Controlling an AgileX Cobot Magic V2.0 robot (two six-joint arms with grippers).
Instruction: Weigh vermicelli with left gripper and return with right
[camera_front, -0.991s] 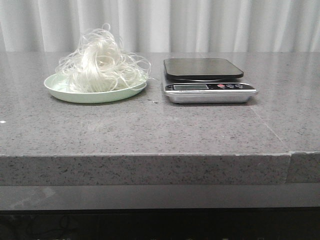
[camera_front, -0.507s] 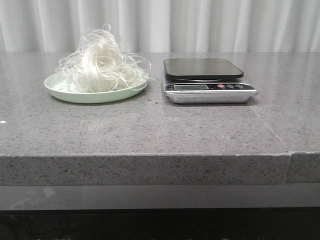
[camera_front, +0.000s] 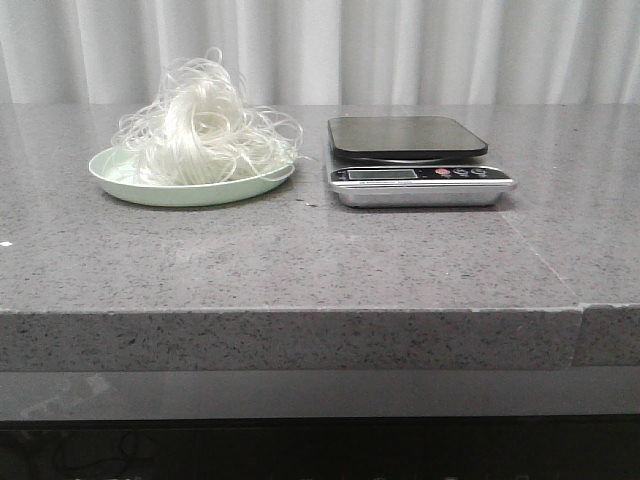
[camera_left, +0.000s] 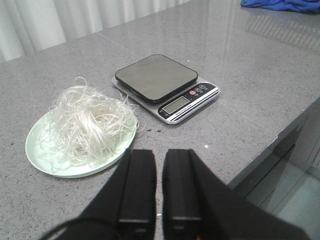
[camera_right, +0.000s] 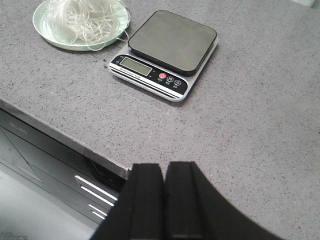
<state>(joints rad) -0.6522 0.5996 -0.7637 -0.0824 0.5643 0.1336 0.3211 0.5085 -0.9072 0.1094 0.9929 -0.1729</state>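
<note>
The vermicelli (camera_front: 203, 122), a loose mound of thin, curly, translucent white strands, sits heaped on the pale green plate (camera_front: 130, 187) just left of the scale (camera_front: 415, 160), with left gripper (camera_left: 157, 187) and right gripper (camera_right: 163, 195) fingers together, holding nothing.

This looks like a kitchen: a grey speckled stone countertop (camera_front: 300, 250) with drawers (camera_right: 45, 160) under its edge. On it a digital kitchen scale (camera_front: 418, 160) sits at 3 o'clock of a pale green plate (camera_front: 180, 190) of noodles (camera_front: 200, 120), white curtains (camera_front: 400, 50) behind.
</note>
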